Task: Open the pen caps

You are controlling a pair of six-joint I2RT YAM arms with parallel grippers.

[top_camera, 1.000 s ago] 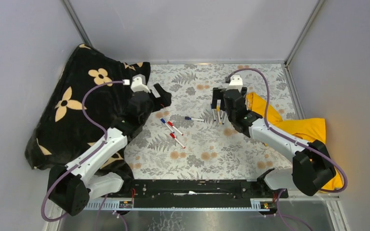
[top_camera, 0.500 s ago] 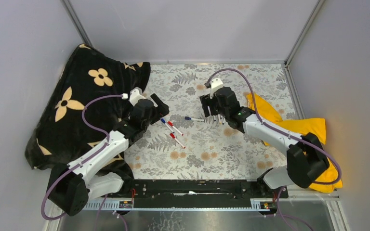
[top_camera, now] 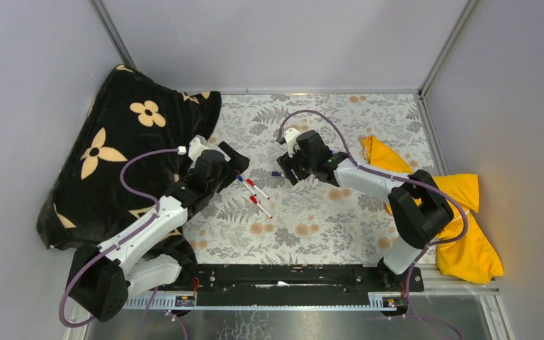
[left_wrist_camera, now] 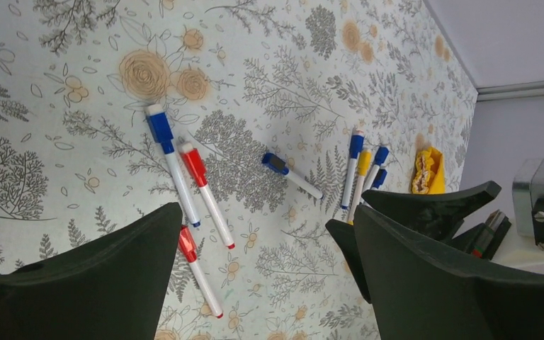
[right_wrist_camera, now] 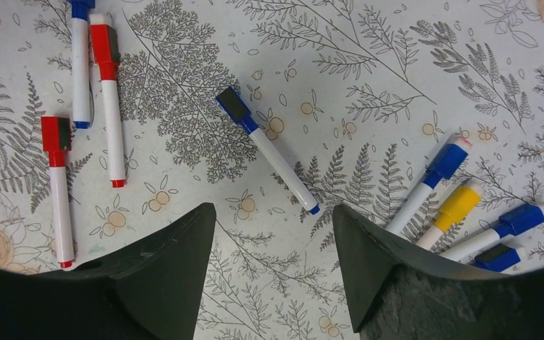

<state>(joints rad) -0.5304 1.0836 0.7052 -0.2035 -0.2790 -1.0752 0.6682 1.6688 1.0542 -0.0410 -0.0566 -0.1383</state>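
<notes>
Several white pens lie on the floral mat (top_camera: 312,219). A blue-capped pen (top_camera: 241,179) and two red-capped pens (top_camera: 257,188) lie mid-left. My left gripper (top_camera: 237,161) is open just beyond them; in its wrist view (left_wrist_camera: 265,219) they lie to the left. My right gripper (top_camera: 292,172) is open over a lone blue-capped pen (right_wrist_camera: 269,152), which lies just ahead of its fingertips (right_wrist_camera: 273,234). Three blue caps (right_wrist_camera: 443,163) and one yellow cap (right_wrist_camera: 457,205) cluster at the right finger (right_wrist_camera: 368,255). All caps are on the pens.
A black cushion with tan flowers (top_camera: 113,156) fills the left side next to my left arm. A yellow cloth (top_camera: 460,212) lies at the right edge. Grey walls enclose the mat on the far side, left and right.
My right gripper has swung left, from above the pen cluster to the lone blue-capped pen. My left gripper has moved nearer, closer to the blue and red pens.
</notes>
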